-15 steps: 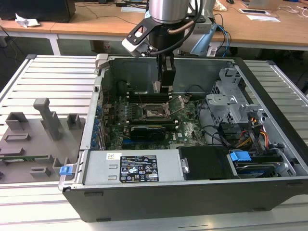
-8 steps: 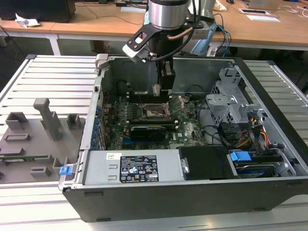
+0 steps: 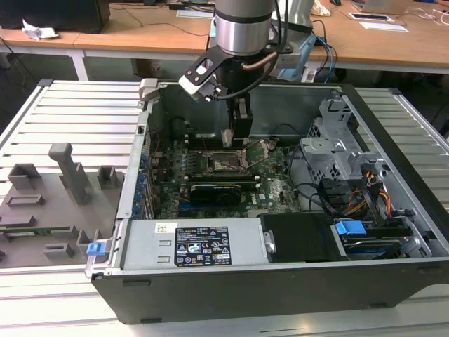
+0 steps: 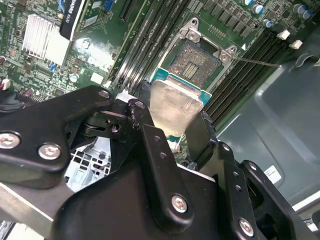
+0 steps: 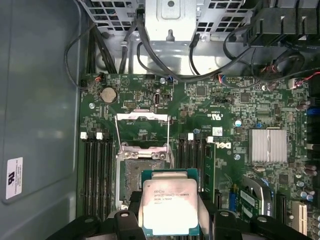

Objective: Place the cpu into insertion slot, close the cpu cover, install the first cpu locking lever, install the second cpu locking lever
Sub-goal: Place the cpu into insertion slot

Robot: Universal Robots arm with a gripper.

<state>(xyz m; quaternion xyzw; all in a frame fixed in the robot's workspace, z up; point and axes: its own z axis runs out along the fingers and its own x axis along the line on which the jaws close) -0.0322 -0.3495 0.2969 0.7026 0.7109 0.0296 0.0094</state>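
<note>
We log the cpu cover (image 5: pixel 141 131) swung open, leaving the insertion slot (image 5: pixel 136 175) bare for loading. Near it the gripper (image 5: pixel 172 220), fingers closed on the cpu (image 5: pixel 170 200) edges, holds it flat above the board (image 5: pixel 220 100), unseated.

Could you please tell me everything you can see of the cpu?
The cpu is a small flat square chip with a silvery-grey metal top bearing print and a greenish edge. The claw grips it by two opposite sides, metal top facing up. It hangs close by the insertion slot, not yet seated; the cpu cover stands open.
</note>
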